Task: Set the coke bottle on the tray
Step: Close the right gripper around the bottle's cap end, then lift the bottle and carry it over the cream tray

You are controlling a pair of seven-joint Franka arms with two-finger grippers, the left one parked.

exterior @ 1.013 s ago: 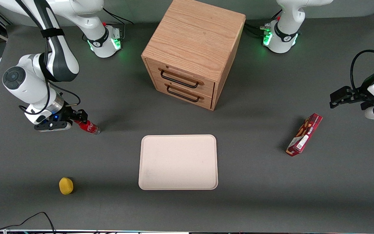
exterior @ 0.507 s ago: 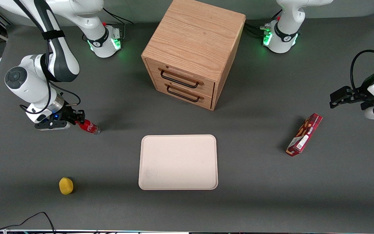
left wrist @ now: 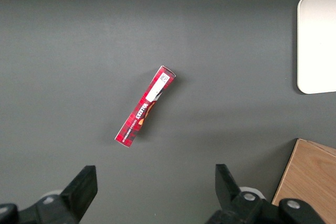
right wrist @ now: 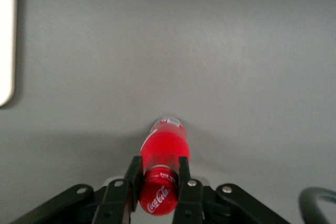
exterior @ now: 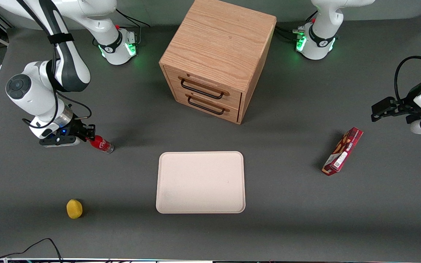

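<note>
Nearest the front cam you're seeing the lemon (exterior: 74, 209) on the counter (exterior: 305, 226), closer to that cam than the tray (exterior: 200, 182) and off toward the working arm's end. The tray is sitting flat w/ nothing in it. Farther from the cam than the tray's near edge, still toward the working arm's end, the hand (right wrist: 159, 182) is clamping its two fingers on the cap end of the coke bottle (right wrist: 163, 169). The bottle is tilting, clear base touching or just off the counter, long axis running from the hand toward the tray. So your carry is heading tray-ward after a lift. Drawer cabinet (exterior: 216, 60) is standing farthest; keep clear.
</note>
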